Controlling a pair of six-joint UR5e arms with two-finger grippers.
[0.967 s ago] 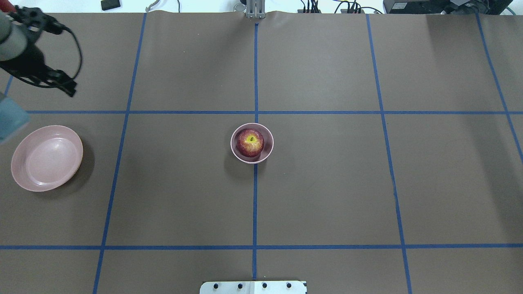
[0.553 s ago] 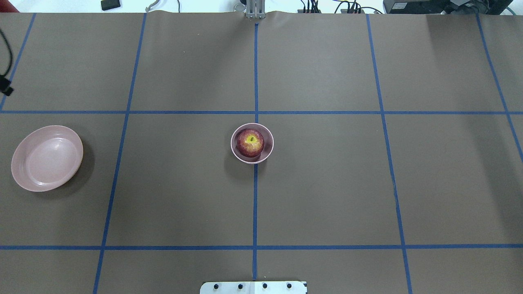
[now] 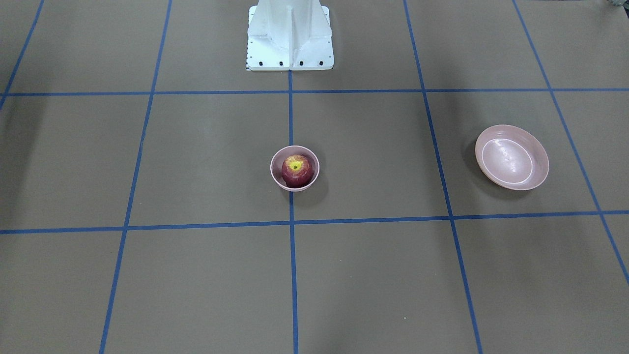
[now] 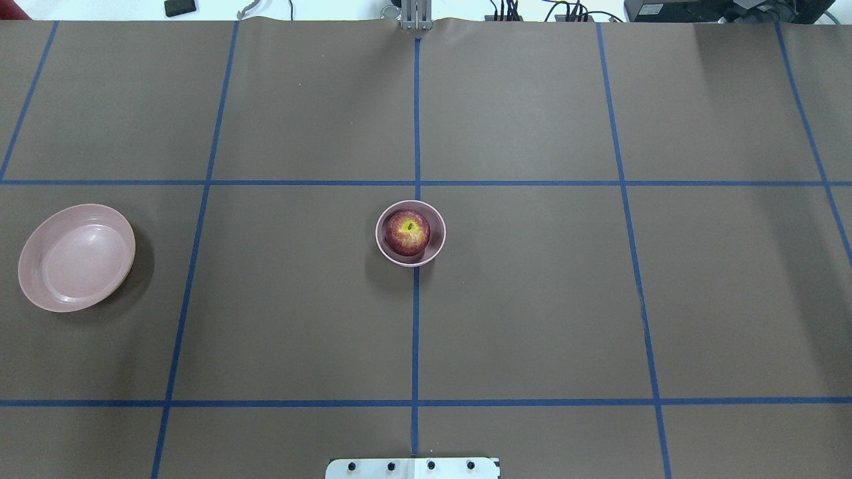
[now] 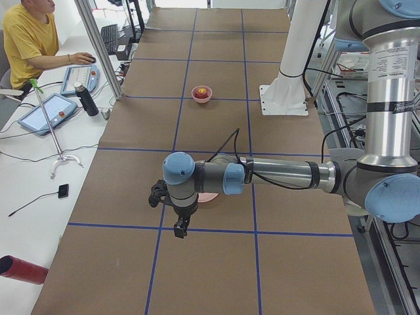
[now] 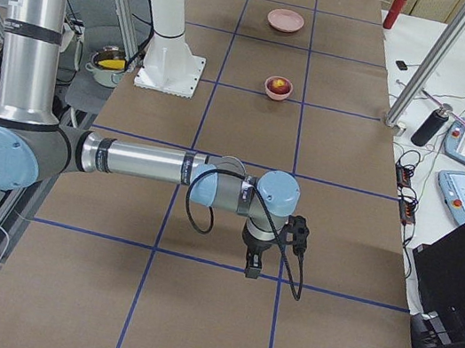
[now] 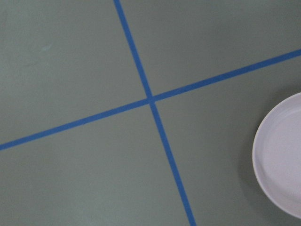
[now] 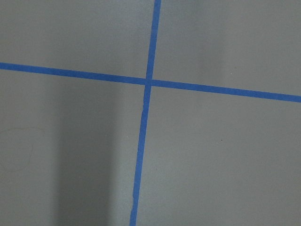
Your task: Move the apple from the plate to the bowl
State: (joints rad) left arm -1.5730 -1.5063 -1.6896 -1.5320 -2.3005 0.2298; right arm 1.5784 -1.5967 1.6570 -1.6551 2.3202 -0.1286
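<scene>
The dark red apple (image 4: 407,232) sits inside the small pink bowl (image 4: 437,243) at the table's middle, stem dimple up; it also shows in the front view (image 3: 296,169), with the bowl (image 3: 274,173) around it. The wide pink plate (image 4: 76,258) lies bare at the table's left end, and its edge shows in the left wrist view (image 7: 282,160). My left gripper (image 5: 180,226) hangs low beside the plate; I cannot tell whether it is open or shut. My right gripper (image 6: 252,268) hangs over the table's right end; I cannot tell its state either.
Blue tape lines cross the brown table cover. The white robot base (image 3: 290,34) stands at the robot's side of the table. An operator (image 5: 26,39) sits at a side desk with tablets and a bottle. A red cylinder (image 5: 23,269) lies off the table's corner.
The left arm, at the overhead view's upper left one second ago, has withdrawn out of that view to the left. The apple, bowl and plate have not moved.
</scene>
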